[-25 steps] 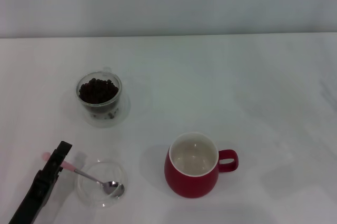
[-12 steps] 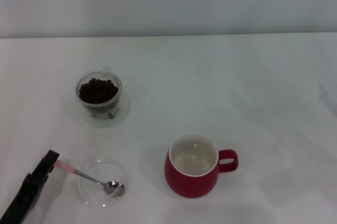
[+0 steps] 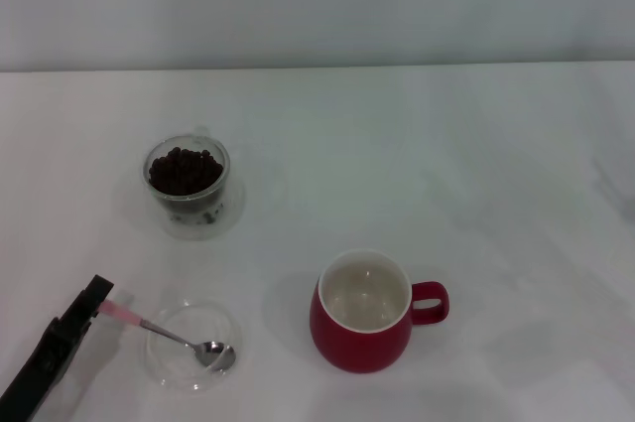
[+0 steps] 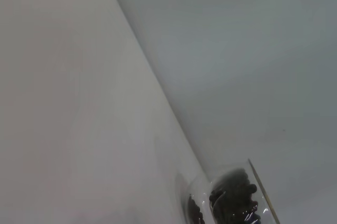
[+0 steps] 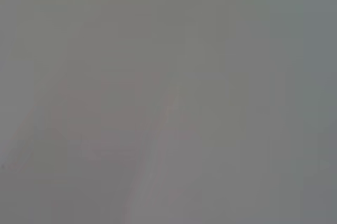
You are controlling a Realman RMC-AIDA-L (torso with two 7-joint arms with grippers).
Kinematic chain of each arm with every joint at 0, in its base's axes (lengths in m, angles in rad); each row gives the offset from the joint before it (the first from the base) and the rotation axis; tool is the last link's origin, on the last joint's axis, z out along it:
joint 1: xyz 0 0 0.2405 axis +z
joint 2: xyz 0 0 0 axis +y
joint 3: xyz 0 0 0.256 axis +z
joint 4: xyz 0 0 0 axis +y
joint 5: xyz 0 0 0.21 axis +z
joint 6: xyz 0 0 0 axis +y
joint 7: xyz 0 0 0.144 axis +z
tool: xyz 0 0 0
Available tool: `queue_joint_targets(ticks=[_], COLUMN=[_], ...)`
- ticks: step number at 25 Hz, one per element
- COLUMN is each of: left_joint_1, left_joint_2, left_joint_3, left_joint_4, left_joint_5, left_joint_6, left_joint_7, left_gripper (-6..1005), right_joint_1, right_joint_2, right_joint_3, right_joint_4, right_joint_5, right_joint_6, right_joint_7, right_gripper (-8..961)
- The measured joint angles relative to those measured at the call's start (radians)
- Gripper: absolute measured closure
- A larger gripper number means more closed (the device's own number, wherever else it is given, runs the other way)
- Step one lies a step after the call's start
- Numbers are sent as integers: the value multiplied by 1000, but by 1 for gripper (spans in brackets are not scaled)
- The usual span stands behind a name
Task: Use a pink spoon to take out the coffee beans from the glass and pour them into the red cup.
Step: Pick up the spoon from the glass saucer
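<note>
the left gripper (image 3: 97,295) is seen low at the near left corner of the bench (image 3: 476,164), its dark body running off the near edge. its tip lies against the pink end of the pink spoon (image 3: 169,335). whether the handle is gripped or only touched cannot be told, and how far the gripper is parted cannot be made out either.

the pink spoon is laid slanted, with its handle end raised over the bench toward the left edge and its metal bowl resting inside a shallow clear dish (image 3: 189,367), which is placed close to the near edge, just beside the gripper.

the glass (image 3: 187,206) is set farther back on the left half of the bench, well apart from the dish, and is filled close to its rim with the coffee beans (image 3: 184,169). in the left wrist view a part of the glass (image 4: 196,203) and the coffee beans (image 4: 234,195) is caught at the picture's border.

the red cup (image 3: 362,328) is stood upright near the middle of the near edge, with its loop handle turned toward the right edge. its cream inside is seen with no beans in it.

the right gripper is not shown in any view; only a plain grey field is given by the right wrist view.
</note>
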Motion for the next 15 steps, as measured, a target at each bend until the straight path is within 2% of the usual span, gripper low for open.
queue_joint_targets(ticks=[4, 9, 15], left_joint_1=[0, -1, -9], left_joint_2=[-1, -3, -4], left_joint_3=[0, -1, -3], left_joint_4=[2, 4, 0], left_joint_5=[0, 14, 21], left_joint_6=[0, 0, 0], left_joint_7=[0, 0, -1], left_gripper=[634, 727, 728], right_joint_1=[-2, -6, -7], right_joint_2=[6, 10, 11], right_joint_3=[0, 0, 0], right_joint_4=[0, -7, -7], right_joint_5=[4, 6, 6], right_joint_6=[-2, -3, -3], right_joint_7=[0, 0, 0], right_gripper=[134, 134, 134])
